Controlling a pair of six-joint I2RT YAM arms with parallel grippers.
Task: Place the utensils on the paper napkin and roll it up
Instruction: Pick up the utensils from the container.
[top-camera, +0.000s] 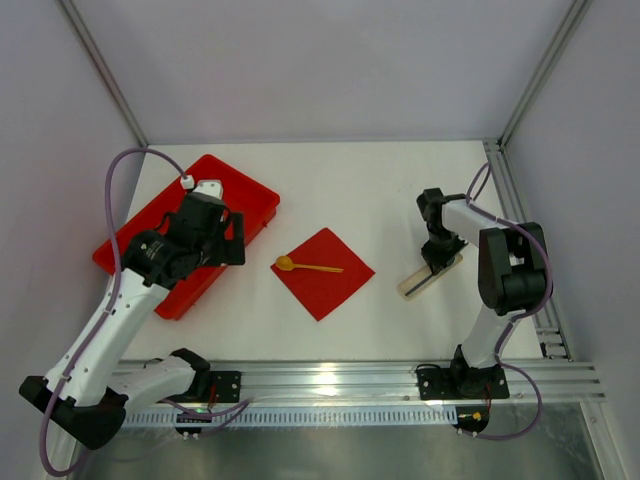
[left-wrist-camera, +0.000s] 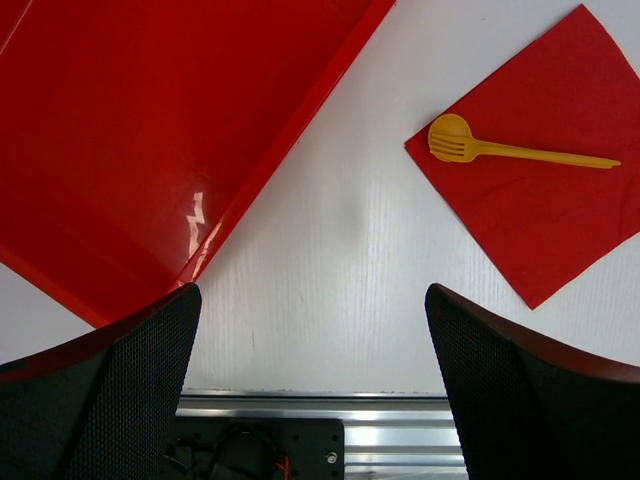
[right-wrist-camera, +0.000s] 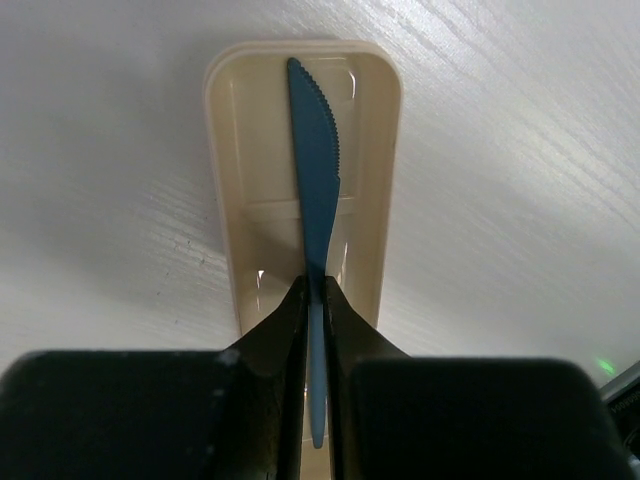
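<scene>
Right tool (right-wrist-camera: 315, 288) pinches slim blue serrated knife (right-wrist-camera: 315, 170) (over glossy cream case (right-wrist-camera: 228, 200)); left tool (left-wrist-camera: 310, 330) spread wide.

The white table (top-camera: 380, 190) carries a red tray (top-camera: 262, 200), a paper napkin (top-camera: 325, 288) and a cream cutlery case (top-camera: 414, 285)

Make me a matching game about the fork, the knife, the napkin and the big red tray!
Things:
1 fork
2 knife
3 paper napkin
4 red tray

Clues:
A blue, pinched by the right gripper
B yellow, lying on the napkin
C raised rim, far left
D flat square, in the middle

Pairs: 1-B, 2-A, 3-D, 4-C
</scene>
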